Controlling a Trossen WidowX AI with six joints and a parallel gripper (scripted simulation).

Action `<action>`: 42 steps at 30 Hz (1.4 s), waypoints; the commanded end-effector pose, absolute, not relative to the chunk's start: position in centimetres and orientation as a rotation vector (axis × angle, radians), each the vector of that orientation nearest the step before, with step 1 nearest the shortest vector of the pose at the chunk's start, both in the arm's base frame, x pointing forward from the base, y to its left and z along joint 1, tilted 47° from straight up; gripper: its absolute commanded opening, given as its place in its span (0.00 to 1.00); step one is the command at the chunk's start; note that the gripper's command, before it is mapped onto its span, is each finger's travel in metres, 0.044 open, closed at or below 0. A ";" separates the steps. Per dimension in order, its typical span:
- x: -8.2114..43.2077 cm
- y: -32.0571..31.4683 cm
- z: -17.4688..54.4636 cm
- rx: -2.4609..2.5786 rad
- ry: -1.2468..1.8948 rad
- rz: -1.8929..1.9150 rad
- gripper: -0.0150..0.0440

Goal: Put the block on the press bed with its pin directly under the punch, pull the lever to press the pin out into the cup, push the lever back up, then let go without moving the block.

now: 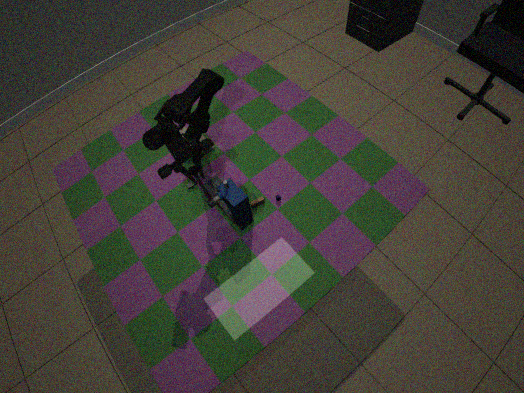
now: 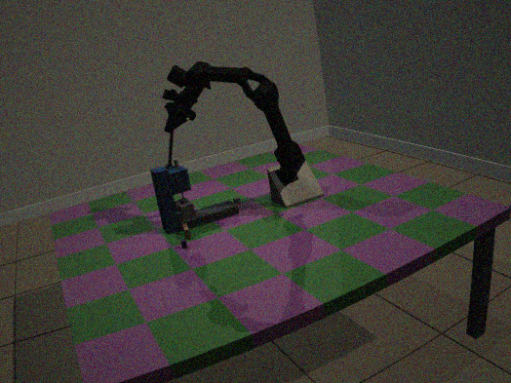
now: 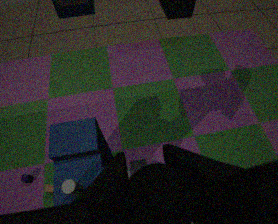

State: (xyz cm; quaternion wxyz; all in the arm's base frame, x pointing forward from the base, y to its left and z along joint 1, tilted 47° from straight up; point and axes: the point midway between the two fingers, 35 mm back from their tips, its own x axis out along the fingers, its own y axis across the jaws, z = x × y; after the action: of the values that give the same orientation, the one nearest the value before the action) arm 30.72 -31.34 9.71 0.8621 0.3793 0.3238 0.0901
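The office chair runs off the top view's edge, and darkness blurs whatever the tool grips.

1. Press: blue, upright on the checkered top.
2. Lever: thin, dark, raised nearly vertical above the press.
3. Punch: small, below the press's overhanging head.
4. Block: small, grey-brown, beneath the punch; pin too small to tell.

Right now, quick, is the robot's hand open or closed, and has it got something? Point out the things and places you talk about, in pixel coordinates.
Hand (image 2: 170, 130): closed on the dark lever (image 2: 171, 148) that rises from the blue press (image 1: 237, 196) (image 2: 162, 200) (image 3: 74, 137).
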 end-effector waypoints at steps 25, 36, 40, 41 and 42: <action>31.5 -31.6 9.9 0.796 0.678 0.189 0.88; 31.5 -31.6 9.9 0.796 0.678 0.189 1.00; 31.5 -31.6 9.9 0.796 0.678 0.189 1.00; 31.4 -31.7 10.0 0.795 0.678 0.189 1.00; 30.9 -32.1 10.2 0.794 0.680 0.188 1.00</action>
State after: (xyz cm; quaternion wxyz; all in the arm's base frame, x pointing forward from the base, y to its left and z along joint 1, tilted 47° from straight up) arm 31.47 -31.52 9.95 0.8607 0.3817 0.3239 0.0921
